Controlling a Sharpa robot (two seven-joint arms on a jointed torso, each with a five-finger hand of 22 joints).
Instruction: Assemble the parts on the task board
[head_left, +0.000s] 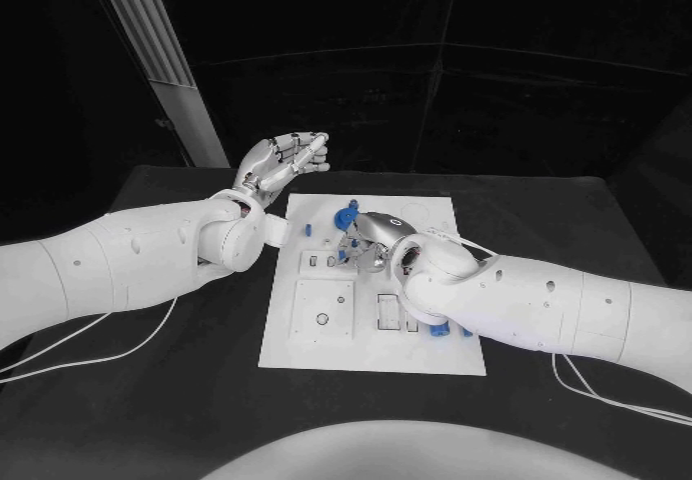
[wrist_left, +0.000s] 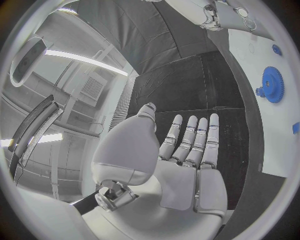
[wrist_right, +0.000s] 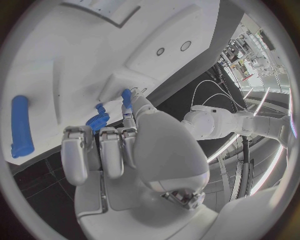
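Working over the middle of the white board (head_left: 296, 350), the right hand (head_left: 378, 238) has its fingers curled down among the small blue parts; the right wrist view shows a short blue peg (wrist_right: 126, 97) at its fingertips, but whether it is truly pinched I cannot tell. Left hand (head_left: 281, 160) raised off the far left corner of the board, above the black table (head_left: 577, 220), fingers straight and side by side, holding nothing. Blue gear (wrist_left: 272, 84) sits on the board near its far edge, just beside the right hand. Long blue bar (wrist_right: 20, 126) lies flat on the board, apart from the fingers. More blue pieces (head_left: 447, 330) show near the right forearm, partly hidden.

Handling, as judgement: parts look like small rigid plastic, light, smooth enough to slip or twist in metal fingertips. Peg best taken by its sides near the top, kept upright for its hole. Gear better gripped across its rim than by the teeth. Bar taken mid-length so it stays level. Board looks thin and may slide if pushed sideways.
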